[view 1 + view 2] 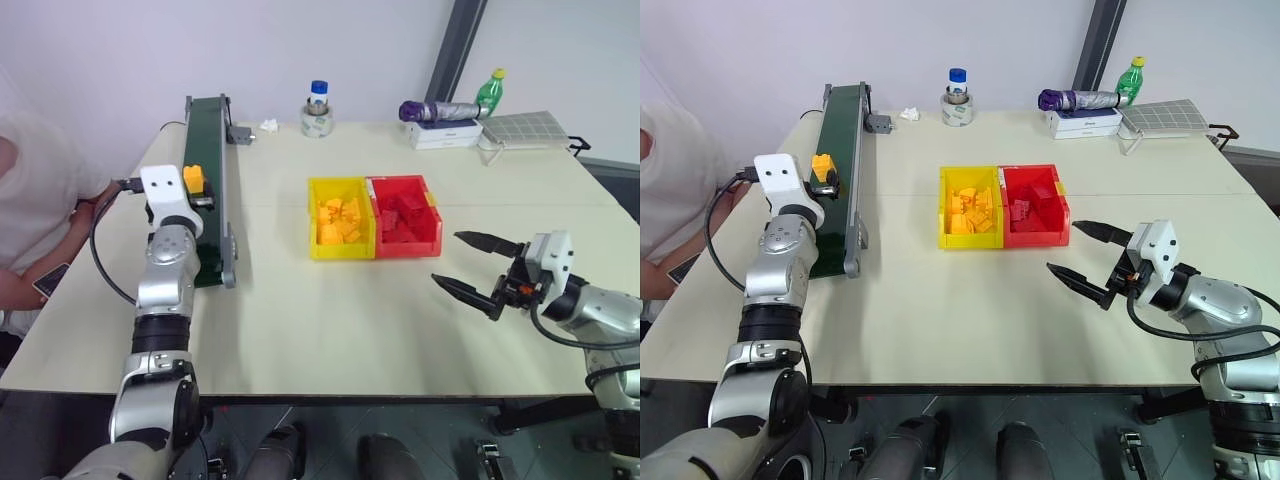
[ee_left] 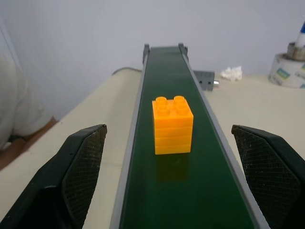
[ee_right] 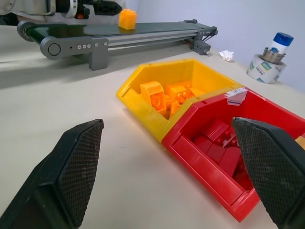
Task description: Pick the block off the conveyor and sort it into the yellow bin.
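Beige tabletop carries the conveyor (image 2: 186,191); the block (image 2: 172,125) stands on it just ahead of the left gripper (image 2: 171,191), whose jaws are spread wide and empty. Belt possibly moving, so closing late could miss or topple it.

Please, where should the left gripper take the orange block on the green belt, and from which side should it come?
Probably by its two flat side faces, coming level along the conveyor. The block stands upright, studs up, mid-belt, and squarely faces the open left gripper, whose fingers already stand wider than the block. The studded top is a poorer surface.
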